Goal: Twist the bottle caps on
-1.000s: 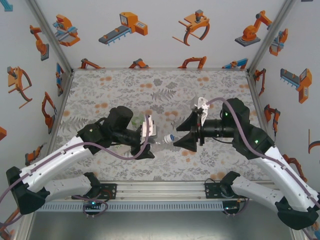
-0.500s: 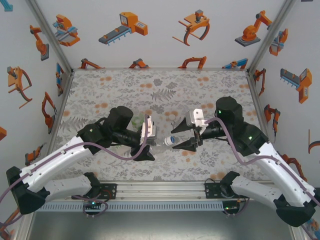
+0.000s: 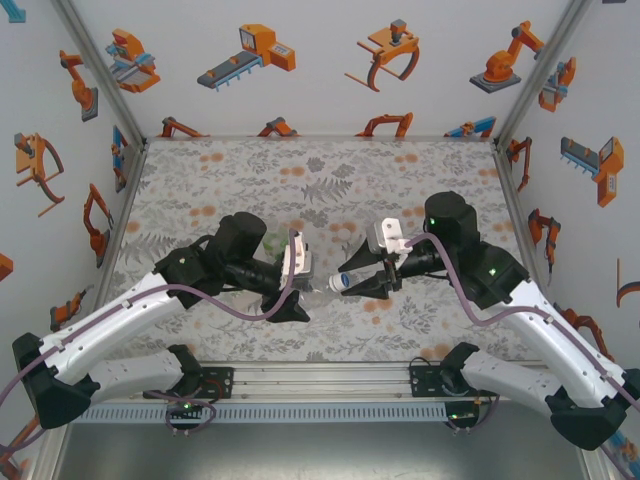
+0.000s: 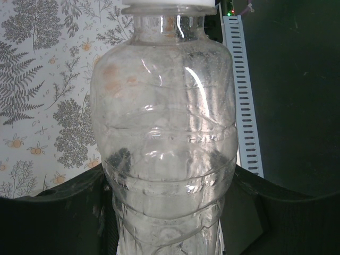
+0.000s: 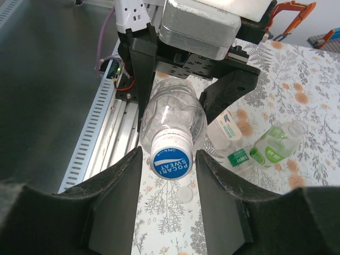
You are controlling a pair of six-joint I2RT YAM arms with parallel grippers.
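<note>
My left gripper [image 3: 298, 283] is shut on the body of a clear bottle [image 4: 164, 133], held sideways above the table with its neck pointing right. A blue cap [image 5: 171, 158] with white lettering sits on that neck [image 3: 341, 282]. My right gripper [image 5: 169, 155] faces the cap head-on. Its fingers [image 5: 119, 196] stand on either side of the cap, with a thin gap on each side. A translucent green bottle [image 5: 276, 146] with an open mouth and a whitish bottle with a green-and-white label [image 5: 229, 138] lie on the table beneath. The green bottle [image 3: 272, 240] peeks out behind the left wrist.
A small pale round cap [image 5: 184, 195] lies on the patterned table [image 3: 330, 180] under the held bottle. The slotted metal rail [image 3: 320, 400] runs along the near edge by the arm bases. Printed walls [image 3: 300, 60] close in the back and sides.
My right gripper has rolled, moved left up to the bottle's neck and narrowed its jaws around the blue cap. The left gripper and the bottle have stayed put.
</note>
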